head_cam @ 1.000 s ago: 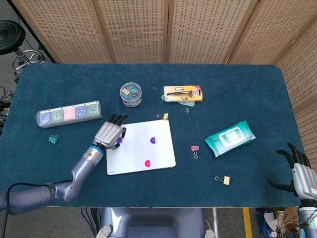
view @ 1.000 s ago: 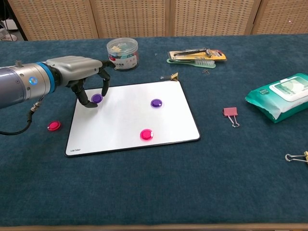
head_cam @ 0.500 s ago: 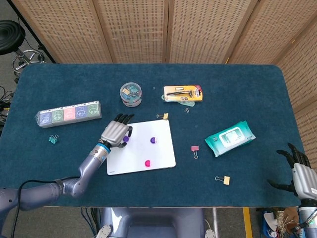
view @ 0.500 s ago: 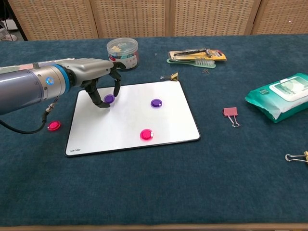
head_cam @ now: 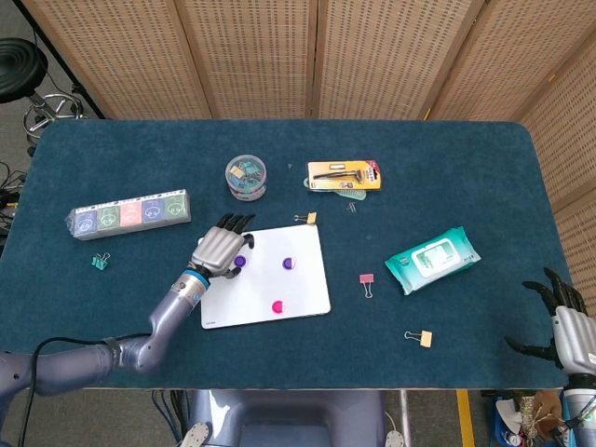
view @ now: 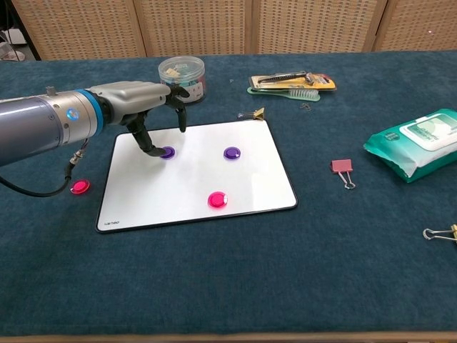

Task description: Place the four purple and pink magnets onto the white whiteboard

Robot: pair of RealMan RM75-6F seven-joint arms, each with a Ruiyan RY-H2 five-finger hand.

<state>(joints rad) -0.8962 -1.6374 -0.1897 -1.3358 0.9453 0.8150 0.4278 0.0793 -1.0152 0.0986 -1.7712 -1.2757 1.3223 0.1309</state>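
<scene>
**A:** Where do the magnets sit?

**B:** Three are on the flat white whiteboard with the dark rim (view: pixel 193 207). A round purple magnet (view: pixel 169 152) lies near its upper left part, a second round purple magnet (view: pixel 231 153) near the upper middle, and a round pink magnet (view: pixel 216 199) lower down, towards the middle. The other round pink magnet (view: pixel 79 187) lies on the blue felt counter (view: pixel 285 286), just beside the board's left edge.

**A:** And the left hand?

**B:** The silver left hand (view: pixel 146 107) hangs over the board's upper left corner, fingers spread and curved downward. One dark fingertip (view: pixel 153 151) comes down right beside the left purple magnet, touching it or nearly so; I cannot tell whether it grips it. The other fingers are lifted clear.

**A:** The right hand?

**B:** The right hand (head_cam: pixel 565 326) shows only in the head view, over the counter's front right corner, fingers apart and holding nothing.

**A:** Anything else nearby?

**B:** A clear round tub of clips (view: pixel 181 75) stands behind the board, and a green pack of wet wipes (view: pixel 415 143) lies well apart at the right.
</scene>
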